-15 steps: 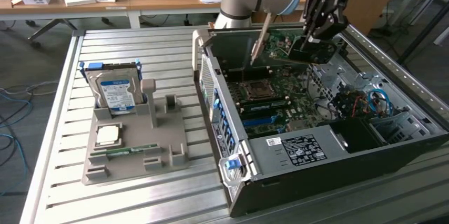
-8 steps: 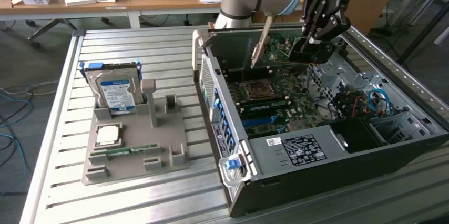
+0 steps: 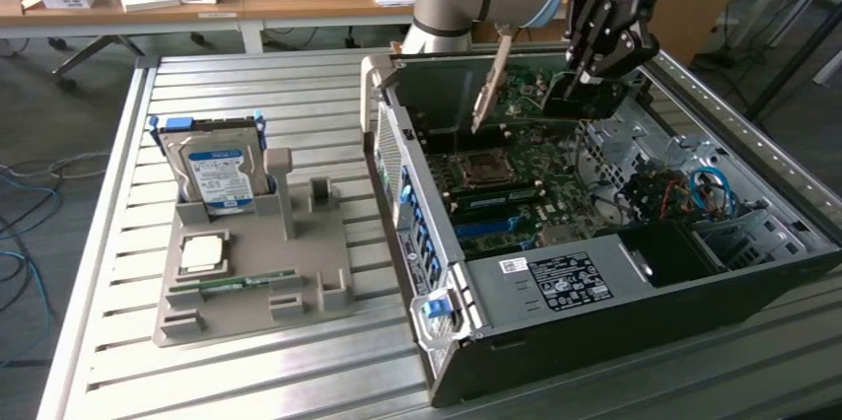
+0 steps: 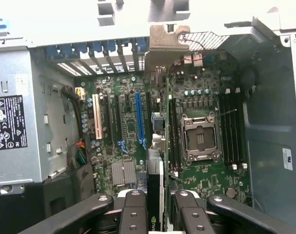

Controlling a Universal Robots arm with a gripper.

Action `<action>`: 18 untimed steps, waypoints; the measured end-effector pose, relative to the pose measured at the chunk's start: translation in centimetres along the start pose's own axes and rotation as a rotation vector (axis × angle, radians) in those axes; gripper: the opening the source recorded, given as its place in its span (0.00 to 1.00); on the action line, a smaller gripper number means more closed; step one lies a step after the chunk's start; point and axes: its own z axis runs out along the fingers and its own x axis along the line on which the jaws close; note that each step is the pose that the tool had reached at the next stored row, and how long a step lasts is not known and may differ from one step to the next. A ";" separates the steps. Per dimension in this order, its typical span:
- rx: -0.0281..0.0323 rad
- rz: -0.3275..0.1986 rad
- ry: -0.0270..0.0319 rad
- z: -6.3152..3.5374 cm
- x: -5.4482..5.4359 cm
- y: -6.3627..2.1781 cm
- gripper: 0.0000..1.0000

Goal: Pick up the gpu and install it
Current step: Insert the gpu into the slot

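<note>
My gripper (image 3: 589, 95) hangs over the open computer case (image 3: 394, 174) and is shut on the gpu (image 3: 492, 85). The card is held edge-down, its tan end bracket pointing toward the case's rear wall. In the wrist view the gpu (image 4: 155, 180) runs edge-on between my two black fingers (image 4: 133, 214), and its bracket reaches up near the rear slot openings. The card hovers above the motherboard (image 4: 123, 146), just beside the long blue slot (image 4: 139, 119), apart from the board.
On the exterior view's left a grey holder (image 3: 256, 292) carries a hard drive (image 3: 217, 169), a processor chip (image 3: 201, 254) and a green memory stick (image 3: 244, 282). Inside the case are the power supply (image 4: 11, 126), the processor socket (image 4: 201, 139) and cables (image 3: 671, 193).
</note>
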 end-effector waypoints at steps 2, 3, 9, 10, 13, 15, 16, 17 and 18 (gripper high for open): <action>0.0080 -0.006 -0.0010 0.08 0.0 0.03 0.26; 0.0124 -0.010 -0.0017 0.12 0.0 0.05 0.26; 0.0381 -0.031 -0.0071 0.27 0.0 0.13 0.26; 0.0417 -0.034 -0.0078 0.29 0.0 0.16 0.26; 0.0450 -0.036 -0.0079 0.32 0.0 0.32 0.26; 0.0452 -0.037 -0.0080 0.37 0.1 0.40 0.26; 0.0453 -0.037 -0.0080 0.42 0.1 0.43 0.26; 0.0453 -0.037 -0.0080 0.46 0.1 0.45 0.26; 0.0453 -0.037 -0.0080 0.50 0.1 0.47 0.26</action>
